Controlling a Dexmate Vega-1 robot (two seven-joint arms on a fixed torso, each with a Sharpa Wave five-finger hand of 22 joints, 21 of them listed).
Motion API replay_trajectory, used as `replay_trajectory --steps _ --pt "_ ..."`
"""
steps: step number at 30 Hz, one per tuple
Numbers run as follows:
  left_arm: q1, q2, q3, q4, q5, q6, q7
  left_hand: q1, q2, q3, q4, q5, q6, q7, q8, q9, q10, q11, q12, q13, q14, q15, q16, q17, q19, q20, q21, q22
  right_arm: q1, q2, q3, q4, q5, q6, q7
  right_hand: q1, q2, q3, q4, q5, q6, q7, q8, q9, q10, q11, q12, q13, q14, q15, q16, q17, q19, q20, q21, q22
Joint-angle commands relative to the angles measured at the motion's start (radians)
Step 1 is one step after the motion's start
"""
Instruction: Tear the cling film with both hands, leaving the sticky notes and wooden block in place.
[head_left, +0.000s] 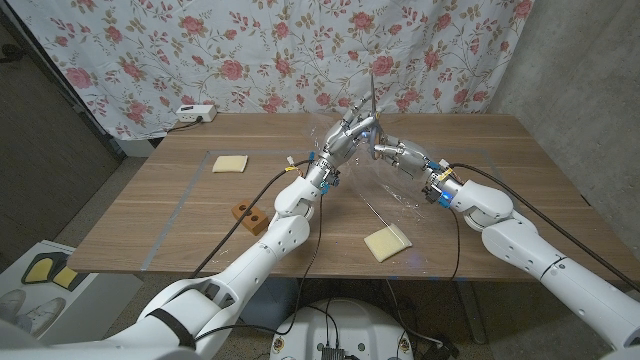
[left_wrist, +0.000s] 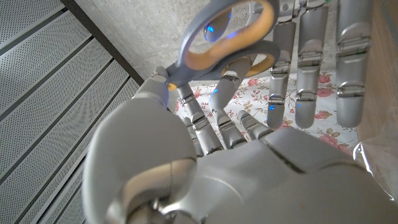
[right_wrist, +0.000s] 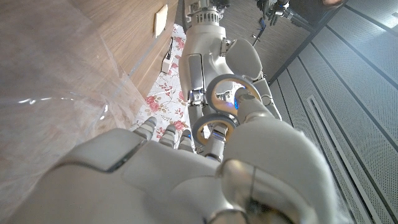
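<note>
My left hand (head_left: 345, 140) and right hand (head_left: 398, 152) meet above the table's middle. Between them is a pair of scissors (head_left: 371, 100) with grey and orange handle loops (left_wrist: 230, 37), blades pointing up. My left hand's thumb and fingers (left_wrist: 217, 99) hold the scissors near the pivot, and the right hand's thumb (right_wrist: 249, 109) lies across a loop (right_wrist: 214, 127). Clear cling film (head_left: 388, 195) lies crumpled on the table under the right hand, also seen as cling film (right_wrist: 56, 112). Sticky notes (head_left: 230, 163) lie at the left, sticky notes (head_left: 386, 243) near the front. A brown wooden block (head_left: 248, 215) sits front left.
A white power strip (head_left: 195, 113) lies at the table's (head_left: 150, 210) back left corner. A floral curtain (head_left: 300, 50) hangs behind the table. Black cables (head_left: 250, 205) run along both arms over the tabletop.
</note>
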Motion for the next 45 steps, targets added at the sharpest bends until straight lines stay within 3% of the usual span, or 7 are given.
replay_trajectory --steps 1,4,9,45 --pt "-0.003 -0.02 0.0 0.02 -0.003 -0.017 -0.008 0.001 0.006 0.029 0.022 0.008 0.01 0.0 0.005 0.002 0.012 -0.005 0.007 0.154 -0.017 -0.023 0.005 0.002 -0.005 -0.002 0.005 0.003 -0.015 -0.007 0.006 -0.031 -0.018 -0.004 -0.039 -0.012 -0.024 -0.019 0.003 -0.005 0.037 0.01 0.01 0.004 0.018 -0.02 0.012 0.0 -0.176 0.001 0.011 0.001 0.006 0.013 0.002 0.003" --pt "-0.004 -0.024 0.0 0.026 -0.004 -0.017 -0.009 0.001 0.006 0.029 0.022 0.008 0.012 -0.001 0.005 0.002 0.012 -0.005 0.006 0.153 -0.017 -0.023 0.005 0.002 -0.006 -0.001 0.005 0.003 -0.017 -0.005 0.006 -0.029 -0.014 -0.001 -0.037 -0.015 -0.031 -0.024 0.003 -0.005 0.044 0.019 0.011 0.004 0.021 -0.012 0.012 0.0 -0.174 0.006 0.012 0.001 0.011 0.023 0.003 0.003" --pt "-0.006 -0.028 -0.002 0.034 -0.001 -0.025 -0.009 0.0 0.006 0.03 0.022 0.008 0.015 -0.003 0.005 0.002 0.013 -0.005 0.005 0.153 -0.017 -0.022 0.005 0.003 -0.006 -0.002 0.005 0.003 -0.025 -0.014 0.007 -0.045 -0.028 -0.009 -0.059 -0.03 -0.06 -0.046 0.003 -0.003 0.04 0.041 0.005 0.004 0.026 0.03 0.011 -0.002 -0.17 0.028 0.013 0.001 0.014 0.044 0.001 0.002" --pt "0.009 -0.051 -0.003 0.043 -0.006 -0.038 -0.012 0.002 0.007 0.029 0.02 0.009 0.039 -0.013 0.006 0.003 0.014 -0.005 0.001 0.153 -0.011 -0.029 0.011 0.009 -0.006 -0.001 0.005 0.002 -0.026 -0.003 -0.007 -0.047 -0.016 -0.023 -0.064 -0.016 -0.064 -0.06 0.0 0.007 0.059 0.039 0.001 0.006 0.058 0.02 0.015 -0.004 -0.146 0.026 0.018 0.001 0.036 0.046 0.001 0.002"
